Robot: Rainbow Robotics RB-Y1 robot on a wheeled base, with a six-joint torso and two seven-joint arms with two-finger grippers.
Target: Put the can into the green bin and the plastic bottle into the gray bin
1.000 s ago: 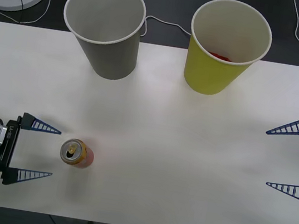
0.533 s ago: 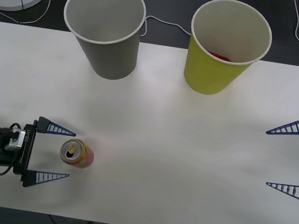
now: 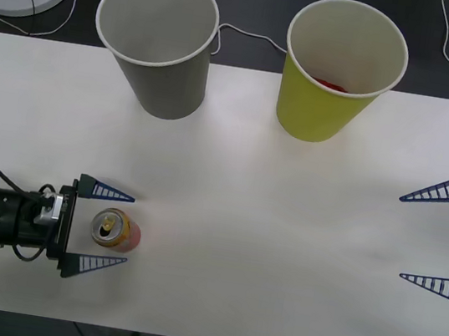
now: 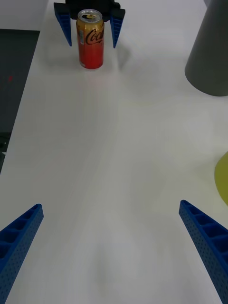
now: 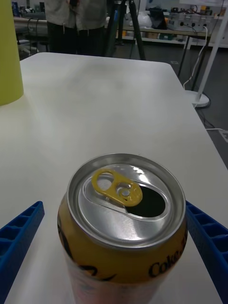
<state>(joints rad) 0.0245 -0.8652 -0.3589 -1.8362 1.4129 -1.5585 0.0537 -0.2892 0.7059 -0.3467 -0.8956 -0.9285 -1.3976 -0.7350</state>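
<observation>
At the table's [image 3: 283,227] near-left edge the can [image 3: 115,230] stood upright between the left gripper's [image 3: 101,228] spread jaws, apparently bracketed for a side grasp, not yet pinched, while the right gripper [image 3: 441,243] waited open far right, well short of the green bin [image 3: 341,67].

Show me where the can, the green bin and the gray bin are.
can [image 3: 111,228], front view, on its gold top.
green bin [image 3: 313,109], front view, on its outer wall.
gray bin [image 3: 169,88], front view, on its outer wall.
</observation>
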